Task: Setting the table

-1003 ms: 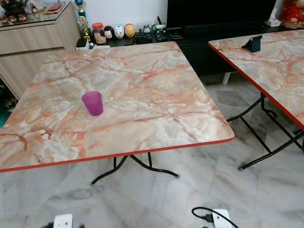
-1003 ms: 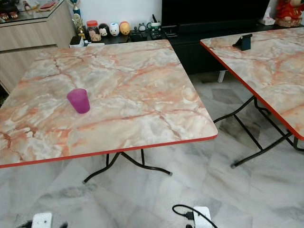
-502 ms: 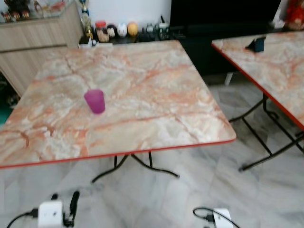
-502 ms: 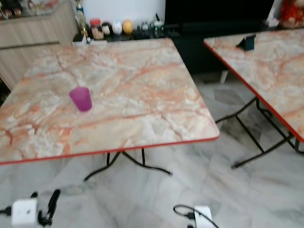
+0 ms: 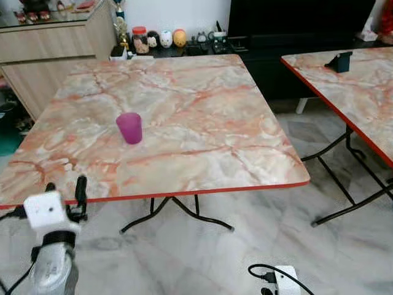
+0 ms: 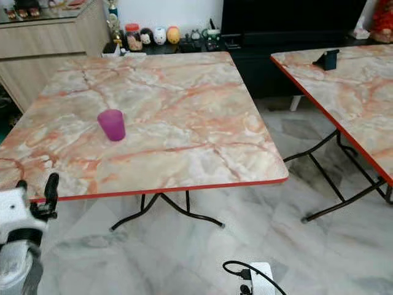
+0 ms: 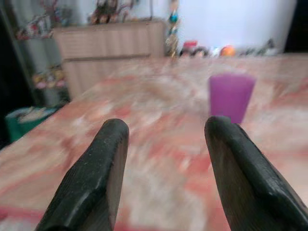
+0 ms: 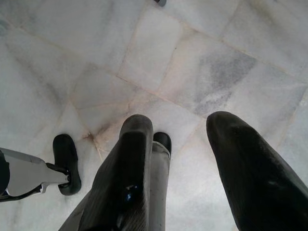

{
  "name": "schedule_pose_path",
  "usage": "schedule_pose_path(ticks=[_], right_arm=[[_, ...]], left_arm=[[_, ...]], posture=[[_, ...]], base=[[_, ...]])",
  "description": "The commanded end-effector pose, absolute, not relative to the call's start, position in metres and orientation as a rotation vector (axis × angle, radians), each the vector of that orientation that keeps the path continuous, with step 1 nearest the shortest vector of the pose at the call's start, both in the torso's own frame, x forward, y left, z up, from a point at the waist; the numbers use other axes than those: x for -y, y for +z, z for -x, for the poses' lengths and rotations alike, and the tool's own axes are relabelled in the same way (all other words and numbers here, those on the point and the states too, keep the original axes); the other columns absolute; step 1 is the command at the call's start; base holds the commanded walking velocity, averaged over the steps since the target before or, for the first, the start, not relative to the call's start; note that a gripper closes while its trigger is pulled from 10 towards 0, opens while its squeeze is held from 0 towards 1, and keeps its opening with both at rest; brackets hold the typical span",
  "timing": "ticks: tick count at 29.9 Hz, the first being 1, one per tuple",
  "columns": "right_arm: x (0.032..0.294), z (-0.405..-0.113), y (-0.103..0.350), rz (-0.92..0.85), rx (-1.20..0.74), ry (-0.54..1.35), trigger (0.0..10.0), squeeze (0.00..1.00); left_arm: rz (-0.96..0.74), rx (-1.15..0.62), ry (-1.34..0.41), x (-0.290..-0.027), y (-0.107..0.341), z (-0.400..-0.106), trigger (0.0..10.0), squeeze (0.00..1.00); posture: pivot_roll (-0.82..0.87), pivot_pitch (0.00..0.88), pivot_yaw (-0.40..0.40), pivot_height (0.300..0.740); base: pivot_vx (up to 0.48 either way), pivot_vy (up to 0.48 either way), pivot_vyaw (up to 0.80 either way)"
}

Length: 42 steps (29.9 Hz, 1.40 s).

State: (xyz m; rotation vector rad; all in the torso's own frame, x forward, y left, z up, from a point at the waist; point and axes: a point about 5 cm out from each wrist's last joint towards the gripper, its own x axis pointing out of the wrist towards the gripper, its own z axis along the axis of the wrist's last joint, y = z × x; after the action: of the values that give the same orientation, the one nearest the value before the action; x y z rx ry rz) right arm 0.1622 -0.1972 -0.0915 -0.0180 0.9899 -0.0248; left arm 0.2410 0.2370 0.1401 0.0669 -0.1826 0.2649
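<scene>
Where only floor showed before, the left tool (image 5: 64,190) (fingers spread) faces the purple cup (image 5: 129,128).

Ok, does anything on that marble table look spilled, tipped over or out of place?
Nothing stands out. The purple cup stands upright on the marble table, apart from the edges, with no spill near it. The left pincer is open, raised at the table's near edge and pointed toward the cup. The right pincer hangs open over the floor.

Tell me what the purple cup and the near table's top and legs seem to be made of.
Small purple cup: likely plastic, matte and slightly translucent. Square table top: probably laminate printed as pink-orange marble, glossy, with a red edge strip. Thin black legs: seemingly bent metal tube.
</scene>
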Motion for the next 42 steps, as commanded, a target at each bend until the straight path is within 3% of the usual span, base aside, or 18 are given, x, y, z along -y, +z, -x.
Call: schedule_pose_path(ticks=[1, 11, 42], right_arm=[[0.197, -0.161, -0.092, 0.008, -0.988, -0.028, 10.0, 0.0], [0.195, -0.161, -0.092, -0.014, -0.971, -0.025, 10.0, 0.0], [0.193, -0.161, -0.092, -0.025, -0.977, -0.007, 10.0, 0.0]], left_arm=[[-0.069, 0.229, 0.243, -0.233, 0.155, -0.246, 10.0, 0.0], [-0.05, 0.227, 0.169, -0.217, 0.164, -0.261, 10.0, 0.0], [-0.032, 0.229, 0.133, -0.21, 0.168, -0.269, 10.0, 0.0]], posture=[[-0.02, 0.0, 0.032, 0.707], [-0.03, 0.0, 0.042, 0.707], [-0.02, 0.0, 0.043, 0.707]], base=[[0.0, 0.0, 0.0], [0.0, 0.0, 0.0], [0.267, 0.0, 0.05]])
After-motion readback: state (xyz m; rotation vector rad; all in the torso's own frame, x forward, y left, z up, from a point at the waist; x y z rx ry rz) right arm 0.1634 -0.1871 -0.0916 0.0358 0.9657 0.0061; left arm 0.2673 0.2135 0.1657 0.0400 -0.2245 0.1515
